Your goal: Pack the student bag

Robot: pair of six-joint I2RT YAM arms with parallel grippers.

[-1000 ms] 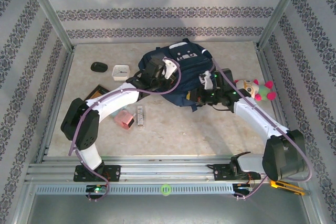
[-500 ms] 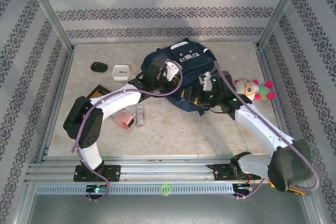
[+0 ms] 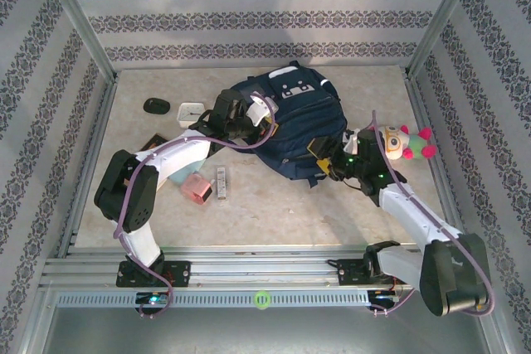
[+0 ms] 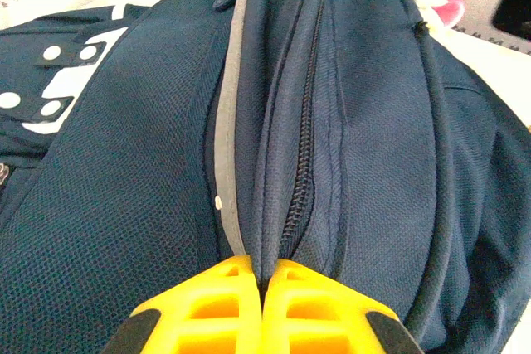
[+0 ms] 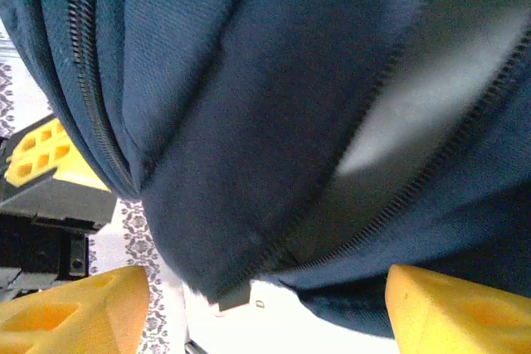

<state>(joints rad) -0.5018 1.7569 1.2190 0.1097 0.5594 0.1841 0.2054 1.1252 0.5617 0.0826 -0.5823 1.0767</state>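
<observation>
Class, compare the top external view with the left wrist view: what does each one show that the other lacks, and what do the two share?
The top external view adds the right gripper, open at the near-right edge of the student bag, plus a pink box and a white box on the table. The left wrist view adds the zipper teeth and the grey trim running into the closed yellow fingers. Both share the bag, the left gripper pinching it, and the plush toy.
</observation>
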